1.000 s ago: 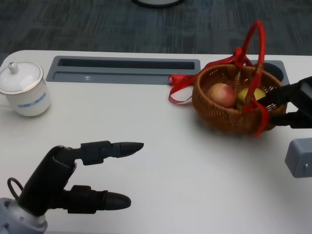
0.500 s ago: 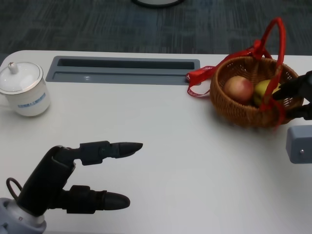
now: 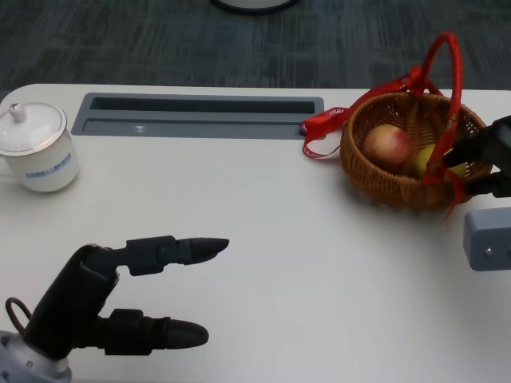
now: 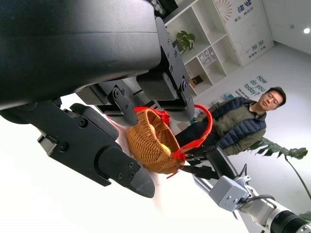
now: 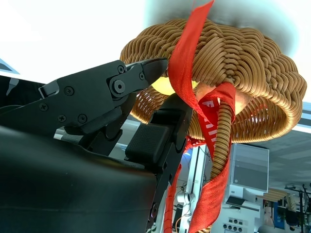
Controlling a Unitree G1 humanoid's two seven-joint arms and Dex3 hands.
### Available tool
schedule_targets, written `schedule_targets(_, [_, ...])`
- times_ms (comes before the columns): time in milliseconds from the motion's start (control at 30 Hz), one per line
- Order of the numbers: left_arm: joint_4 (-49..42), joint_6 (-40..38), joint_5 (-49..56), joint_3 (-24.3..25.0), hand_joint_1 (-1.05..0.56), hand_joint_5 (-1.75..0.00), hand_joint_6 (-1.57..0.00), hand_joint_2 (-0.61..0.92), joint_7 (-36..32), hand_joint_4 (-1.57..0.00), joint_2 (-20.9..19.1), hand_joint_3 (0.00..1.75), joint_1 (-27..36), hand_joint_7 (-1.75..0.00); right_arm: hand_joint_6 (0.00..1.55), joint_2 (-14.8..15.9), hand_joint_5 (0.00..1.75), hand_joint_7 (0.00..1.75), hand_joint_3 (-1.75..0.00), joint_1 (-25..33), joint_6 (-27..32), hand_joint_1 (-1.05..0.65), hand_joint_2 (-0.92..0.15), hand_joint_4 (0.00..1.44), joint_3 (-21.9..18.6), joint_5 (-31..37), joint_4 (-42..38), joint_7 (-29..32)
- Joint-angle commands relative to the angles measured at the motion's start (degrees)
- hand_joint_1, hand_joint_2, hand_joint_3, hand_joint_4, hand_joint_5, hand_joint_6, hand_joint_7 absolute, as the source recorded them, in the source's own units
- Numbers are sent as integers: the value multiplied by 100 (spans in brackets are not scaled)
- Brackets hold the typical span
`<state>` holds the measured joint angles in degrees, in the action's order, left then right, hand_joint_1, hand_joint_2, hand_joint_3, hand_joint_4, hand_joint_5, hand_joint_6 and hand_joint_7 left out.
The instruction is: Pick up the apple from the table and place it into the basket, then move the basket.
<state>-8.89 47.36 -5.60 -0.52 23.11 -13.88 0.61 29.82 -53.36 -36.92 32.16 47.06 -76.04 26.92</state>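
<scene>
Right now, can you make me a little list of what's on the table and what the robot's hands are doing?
apple: red-yellow apple lying inside the basket
basket: brown wicker basket with a red-wrapped handle, far right of the table
other fruit: a yellow-green fruit beside the apple
right hand: right hand grips the basket's rim by the handle base
left hand: left hand holds nothing, fingers spread above the table
cup: white lidded cup at the table's far left
person: a person beside the table, seen from the left wrist
</scene>
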Motion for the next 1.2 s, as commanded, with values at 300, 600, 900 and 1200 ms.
schedule_targets(300, [83, -25, 28, 92, -38, 0, -81, 68, -60, -88, -103, 0, 9, 0, 52, 120, 0, 0, 0, 207, -797, -50, -72, 61, -505, -630, 136, -80])
schedule_targets(600, [34, -13, 13, 77, -39, 0, -81, 68, -36, -88, -88, 0, -50, 0, 27, 333, 0, 0, 0, 567, -1111, -67, -77, 33, -1348, -1787, 765, -1698])
schedule_targets(900, [32, 62, -7, 84, -41, 0, -81, 68, -18, -89, -101, 0, -28, 0, 36, 620, 3, 3, 0, 875, -1133, -66, -76, 39, -1943, -2437, 892, -2615])
schedule_targets(1200, [17, 87, -84, 69, -41, 0, -81, 69, 39, -88, -132, 0, -44, 0, 50, 830, 3, 3, 0, 895, -715, -62, -73, 51, -2160, -2516, 556, -2904])
